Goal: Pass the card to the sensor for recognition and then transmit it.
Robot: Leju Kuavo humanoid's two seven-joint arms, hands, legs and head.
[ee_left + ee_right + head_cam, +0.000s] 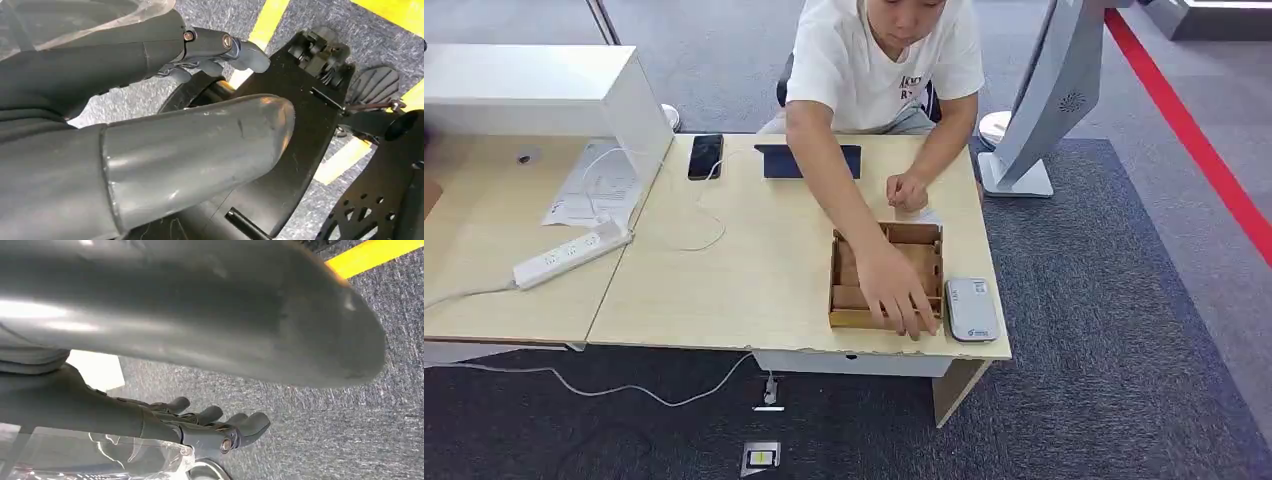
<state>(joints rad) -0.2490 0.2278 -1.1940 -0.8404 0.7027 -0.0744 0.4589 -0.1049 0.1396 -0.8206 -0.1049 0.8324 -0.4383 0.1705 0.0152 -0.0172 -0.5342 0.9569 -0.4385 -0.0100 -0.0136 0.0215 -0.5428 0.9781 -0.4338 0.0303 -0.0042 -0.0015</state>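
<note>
While the person leans over the bench (754, 280), here's how things lie:

Person: seated across the bench in a white T-shirt with a small dark print on the chest, too cut off and blurry to read.
Person's hands: one hand (902, 297) is down in the near end of the wooden box (886, 276), the other (906, 191) rests as a fist on the bench just behind the box.
Card: can't make out a card for sure; something small and pale sits by the fist, too tiny to tell.
Sensor (971, 309): grey-white pad just beside the box, at the bench's near corner. Small blue logo on it, unreadable.
Left hand (200, 55): hanging over grey carpet with yellow stripes, fingers apart and lightly bent, holding nothing.
Right hand (210, 425): also over the carpet, fingers spread, holding nothing.
Other stuff: black phone (705, 156) on a white cable, dark tablet (809, 160), white power strip (572, 254), printed paper sheet (589, 190) with text too small to read.
</note>
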